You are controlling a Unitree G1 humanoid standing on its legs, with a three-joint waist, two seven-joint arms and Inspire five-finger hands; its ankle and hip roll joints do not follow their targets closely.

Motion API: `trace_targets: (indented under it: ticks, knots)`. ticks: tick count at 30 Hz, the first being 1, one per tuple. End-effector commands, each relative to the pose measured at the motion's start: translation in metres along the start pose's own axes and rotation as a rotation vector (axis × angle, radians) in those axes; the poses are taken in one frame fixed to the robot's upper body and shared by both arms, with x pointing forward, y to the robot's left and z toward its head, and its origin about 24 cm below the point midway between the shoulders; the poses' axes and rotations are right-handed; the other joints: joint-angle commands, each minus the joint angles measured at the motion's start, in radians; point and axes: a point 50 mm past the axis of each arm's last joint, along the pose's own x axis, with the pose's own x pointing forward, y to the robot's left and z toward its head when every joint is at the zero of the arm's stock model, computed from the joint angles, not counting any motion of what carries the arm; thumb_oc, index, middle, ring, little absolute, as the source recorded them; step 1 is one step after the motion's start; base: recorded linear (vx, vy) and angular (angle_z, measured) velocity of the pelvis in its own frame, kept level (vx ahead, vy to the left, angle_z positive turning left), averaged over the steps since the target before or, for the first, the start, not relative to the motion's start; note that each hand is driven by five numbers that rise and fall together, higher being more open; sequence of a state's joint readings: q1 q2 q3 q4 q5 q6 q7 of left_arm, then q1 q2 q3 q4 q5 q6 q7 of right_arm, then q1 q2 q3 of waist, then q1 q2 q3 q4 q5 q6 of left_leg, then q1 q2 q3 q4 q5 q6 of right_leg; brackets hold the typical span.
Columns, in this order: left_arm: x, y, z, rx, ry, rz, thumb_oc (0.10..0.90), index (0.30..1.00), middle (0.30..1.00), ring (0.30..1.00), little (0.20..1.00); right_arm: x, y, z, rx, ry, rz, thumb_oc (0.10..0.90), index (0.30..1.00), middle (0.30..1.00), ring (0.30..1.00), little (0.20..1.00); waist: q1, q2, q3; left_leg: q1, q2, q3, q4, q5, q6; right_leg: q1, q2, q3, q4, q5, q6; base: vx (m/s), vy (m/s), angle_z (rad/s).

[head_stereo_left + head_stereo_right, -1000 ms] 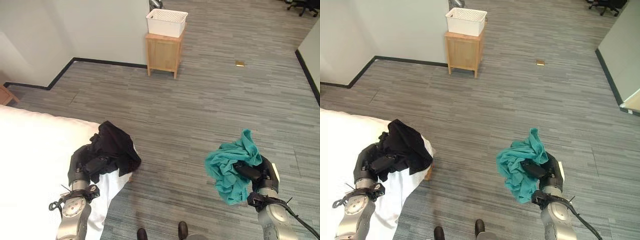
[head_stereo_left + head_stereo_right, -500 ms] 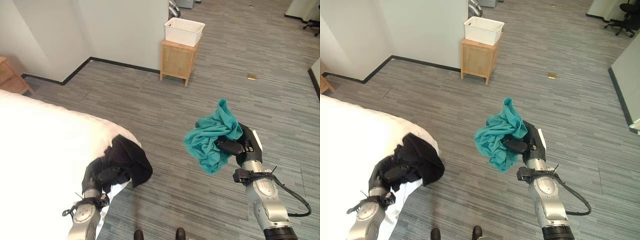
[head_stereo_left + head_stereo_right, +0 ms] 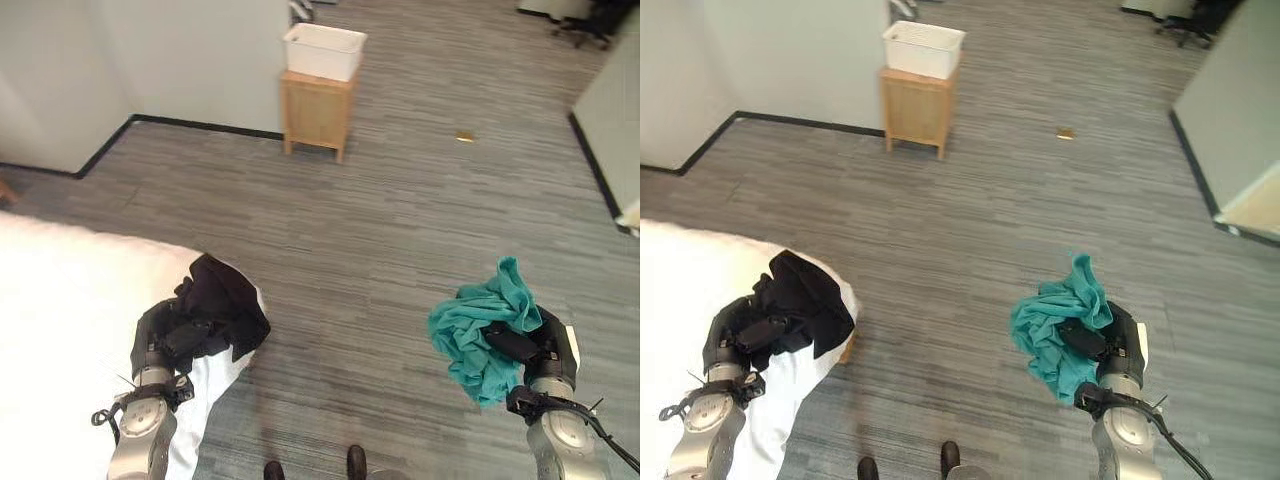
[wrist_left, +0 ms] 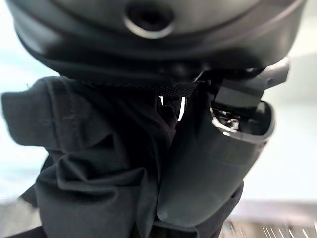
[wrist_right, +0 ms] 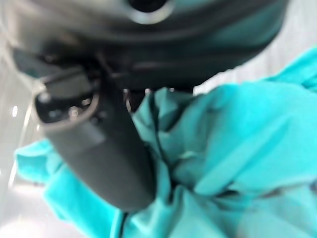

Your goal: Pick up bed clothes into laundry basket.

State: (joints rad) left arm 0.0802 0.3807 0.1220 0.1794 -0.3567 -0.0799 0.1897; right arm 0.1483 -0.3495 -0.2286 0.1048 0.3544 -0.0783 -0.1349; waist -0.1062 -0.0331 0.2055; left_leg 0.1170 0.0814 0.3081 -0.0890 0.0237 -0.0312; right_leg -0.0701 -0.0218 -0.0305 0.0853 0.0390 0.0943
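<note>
A black garment (image 3: 225, 305) is gripped by the left hand (image 3: 165, 335) just over the corner of the white bed (image 3: 70, 330). A teal garment (image 3: 480, 330) is gripped by the right hand (image 3: 530, 350) out over the grey floor (image 3: 400, 220), well apart from the bed. The white laundry basket (image 3: 324, 50) is seen far off, on top of a small wooden cabinet (image 3: 316, 110) by the wall.

Some things could go wrong from here. The basket is a long way from both hands, so both garments must be carried across the floor. A loose end of the teal garment hangs down below the right hand, and it could slip out if the hold is weak or the arm is shaken. The black garment hangs in a flap past the bed corner, so it could be caught on the sheet and pulled free. The basket is small and sits high up, so a garment could be dropped beside it or left hanging over its rim. The basket could also be knocked off the cabinet if it is bumped.

In the left wrist view, the black cloth is bunched against the palm, and the thumb (image 4: 208, 163) is pressed across it. In the right wrist view, the teal cloth is packed around the thumb (image 5: 99, 148) and spills past it. Both hands are closed tight on their cloth.
</note>
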Motion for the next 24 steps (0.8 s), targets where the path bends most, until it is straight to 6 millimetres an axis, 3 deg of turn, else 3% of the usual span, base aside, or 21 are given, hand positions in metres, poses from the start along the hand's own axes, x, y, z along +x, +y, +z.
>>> trace_targets:
  ticks: [1,2,3,5,6,8,9,11,12,13,14,15,16,17,18,19,24]
  knots:
    - [0.025,-0.025,0.09,-0.068,-0.419,-0.106,0.4,0.3,0.3,0.3,0.3,0.014,0.011,0.062,0.049,-0.328,0.019,0.4,0.3,0.3,0.3,0.3,-0.045,-0.009,-0.013,0.066,-0.003,0.036,0.002,-0.077,-0.001,-0.098,-0.1,-0.014,0.19,0.023,0.116,0.12,-0.164,-1.11]
    - [0.027,-0.027,0.096,-0.077,-0.44,-0.113,0.4,0.3,0.3,0.3,0.3,0.014,0.02,0.056,0.027,-0.302,0.056,0.4,0.3,0.3,0.3,0.3,-0.044,-0.009,-0.013,0.107,0.02,0.106,0.002,-0.088,-0.019,-0.101,-0.174,-0.077,0.136,0.046,0.109,0.09,-0.138,-1.08]
    - [0.027,-0.026,0.097,-0.077,-0.441,-0.113,0.4,0.3,0.3,0.3,0.3,0.014,0.02,0.056,0.027,-0.302,0.056,0.4,0.3,0.3,0.3,0.3,-0.041,-0.008,-0.008,0.113,0.022,0.11,0.002,-0.089,-0.02,-0.094,-0.17,-0.075,0.129,0.049,0.109,0.15,-0.219,-1.36]
    - [0.027,-0.026,0.102,-0.09,-0.467,-0.111,0.4,0.3,0.3,0.3,0.3,0.012,0.016,0.049,-0.035,-0.265,0.055,0.4,0.3,0.3,0.3,0.3,-0.031,-0.012,-0.017,0.14,0.041,0.131,0.002,-0.102,-0.041,-0.094,-0.217,-0.142,0.067,0.059,0.111,0.13,-0.206,-1.31]
    - [0.027,-0.025,0.102,-0.104,-0.47,-0.102,0.4,0.3,0.3,0.3,0.3,0.01,0.011,0.045,-0.055,-0.249,0.038,0.4,0.3,0.3,0.3,0.3,-0.037,-0.02,-0.023,0.142,0.048,0.143,0.003,-0.092,-0.048,-0.085,-0.213,-0.161,0.022,0.084,0.108,0.17,-0.306,-0.84]
    - [0.026,-0.021,0.101,-0.11,-0.472,-0.083,0.4,0.3,0.3,0.3,0.3,0.002,-0.007,0.031,-0.063,-0.187,-0.02,0.4,0.3,0.3,0.3,0.3,-0.049,-0.033,-0.038,0.153,0.081,0.129,0.028,-0.092,-0.069,-0.051,-0.184,-0.125,-0.013,0.065,0.112,0.22,-0.437,-0.26]
    - [0.025,-0.012,0.096,-0.103,-0.458,-0.047,0.4,0.3,0.3,0.3,0.3,0.0,-0.014,0.03,-0.069,-0.181,-0.038,0.4,0.3,0.3,0.3,0.3,-0.043,-0.036,-0.049,0.138,0.127,0.115,0.114,-0.069,-0.094,-0.012,-0.149,-0.127,-0.039,0.047,0.096,0.27,-0.521,0.12]
    - [0.022,-0.004,0.087,-0.148,-0.428,-0.008,0.4,0.3,0.3,0.3,0.3,0.0,-0.022,0.034,-0.084,-0.196,-0.043,0.4,0.3,0.3,0.3,0.3,-0.029,-0.037,-0.041,0.063,0.176,0.056,0.291,0.0,-0.111,0.048,-0.099,-0.137,-0.067,0.017,0.043,0.18,-0.457,-0.02]
    - [0.022,-0.004,0.082,-0.171,-0.411,0.0,0.4,0.3,0.3,0.3,0.3,0.003,-0.023,0.037,-0.096,-0.201,-0.037,0.4,0.3,0.3,0.3,0.3,-0.013,-0.037,-0.03,0.03,0.176,0.01,0.362,0.017,-0.113,0.074,-0.094,-0.152,-0.078,0.006,0.031,0.06,-0.296,-0.17]
    - [0.022,-0.005,0.08,-0.184,-0.396,0.002,0.4,0.3,0.3,0.3,0.3,0.007,-0.021,0.042,-0.108,-0.212,-0.022,0.4,0.3,0.3,0.3,0.3,0.004,-0.041,-0.015,-0.013,0.145,-0.052,0.397,0.016,-0.107,0.092,-0.094,-0.157,-0.087,-0.003,0.015,0.02,-0.155,-0.18]
    - [0.022,-0.005,0.08,-0.185,-0.397,0.002,0.4,0.3,0.3,0.3,0.3,0.008,-0.021,0.043,-0.107,-0.214,-0.023,0.4,0.3,0.3,0.3,0.3,-0.001,-0.043,-0.015,-0.02,0.142,-0.057,0.399,0.02,-0.105,0.089,-0.097,-0.161,-0.088,0.001,0.014,0.0,-0.128,-0.1]
    - [0.021,-0.006,0.08,-0.184,-0.398,-0.002,0.4,0.3,0.3,0.3,0.3,0.01,-0.02,0.046,-0.106,-0.223,-0.012,0.4,0.3,0.3,0.3,0.3,0.012,-0.053,-0.005,-0.066,0.096,-0.113,0.412,-0.004,-0.094,0.103,-0.102,-0.159,-0.095,-0.006,0.01,0.05,-0.121,0.13]
    - [0.018,-0.005,0.076,-0.187,-0.385,0.001,0.4,0.3,0.3,0.3,0.3,0.011,-0.018,0.051,-0.093,-0.239,0.009,0.4,0.3,0.3,0.3,0.3,0.026,-0.058,-0.002,-0.1,0.053,-0.124,0.379,-0.039,-0.078,0.118,-0.11,-0.172,-0.1,-0.008,0.013,0.13,-0.13,0.2]
    - [0.016,-0.003,0.069,-0.185,-0.358,0.006,0.4,0.3,0.3,0.3,0.3,0.014,-0.017,0.055,-0.081,-0.251,0.025,0.4,0.3,0.3,0.3,0.3,0.026,-0.055,-0.01,-0.11,0.063,-0.047,0.312,-0.044,-0.068,0.133,-0.122,-0.199,-0.106,-0.013,0.016,0.12,-0.063,0.53]
    - [0.016,-0.003,0.068,-0.185,-0.357,0.007,0.4,0.3,0.3,0.3,0.3,0.014,-0.017,0.055,-0.082,-0.251,0.026,0.4,0.3,0.3,0.3,0.3,0.027,-0.056,-0.012,-0.106,0.06,-0.043,0.303,-0.04,-0.067,0.133,-0.124,-0.197,-0.108,-0.012,0.016,0.17,0.027,0.62]
    - [0.015,-0.002,0.066,-0.177,-0.349,0.015,0.4,0.3,0.3,0.3,0.3,0.014,-0.015,0.061,-0.096,-0.289,0.033,0.4,0.3,0.3,0.3,0.3,0.034,-0.036,-0.026,-0.113,0.062,0.037,0.209,-0.014,-0.068,0.148,-0.124,-0.226,-0.101,-0.028,0.02,0.11,0.038,0.66]
    - [0.021,-0.006,0.082,-0.148,-0.413,0.013,0.4,0.3,0.3,0.3,0.3,0.021,0.004,0.077,-0.02,-0.36,0.118,0.4,0.3,0.3,0.3,0.3,0.041,-0.009,-0.042,-0.054,0.025,0.011,0.077,0.018,-0.062,0.148,-0.136,-0.262,-0.065,-0.052,0.024,0.11,0.063,0.48]
